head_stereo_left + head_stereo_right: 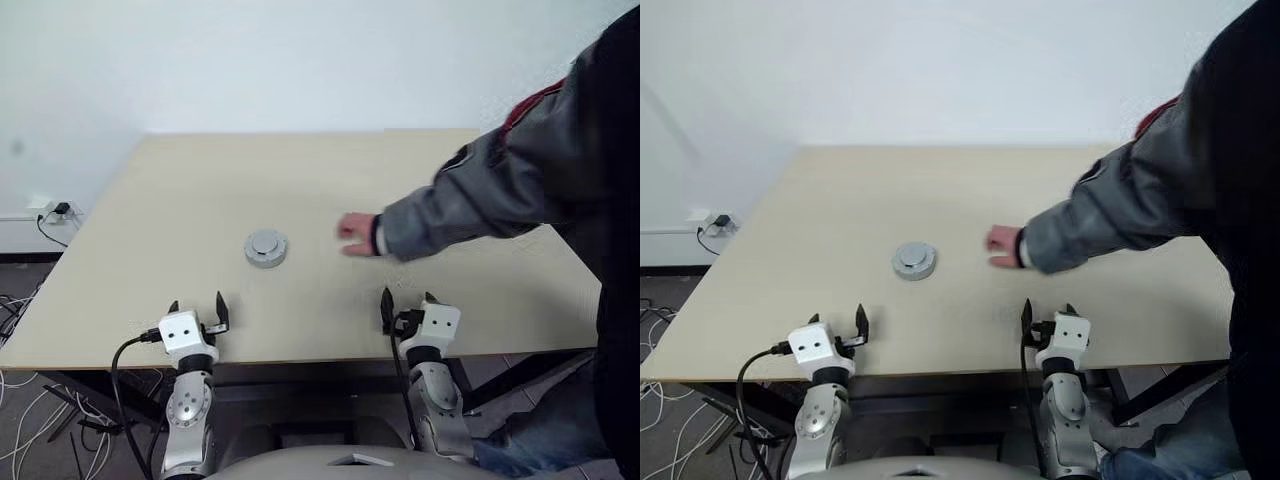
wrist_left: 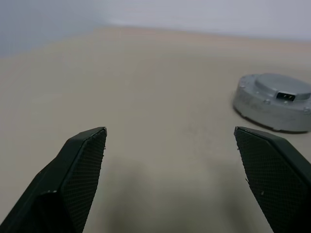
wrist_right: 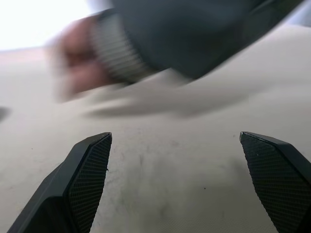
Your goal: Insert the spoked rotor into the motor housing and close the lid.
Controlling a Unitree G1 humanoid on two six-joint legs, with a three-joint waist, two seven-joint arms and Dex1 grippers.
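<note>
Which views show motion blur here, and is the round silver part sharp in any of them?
Right wrist view: the person's hand and sleeve are smeared by motion. Left wrist view: the round silver part reads fairly sharp, with a soft shadow beneath. Head views: the hand is slightly soft.

A pale wooden table carries one round silver-grey motor housing, lid on, lying near its middle, toward seven o'clock of centre.
</note>
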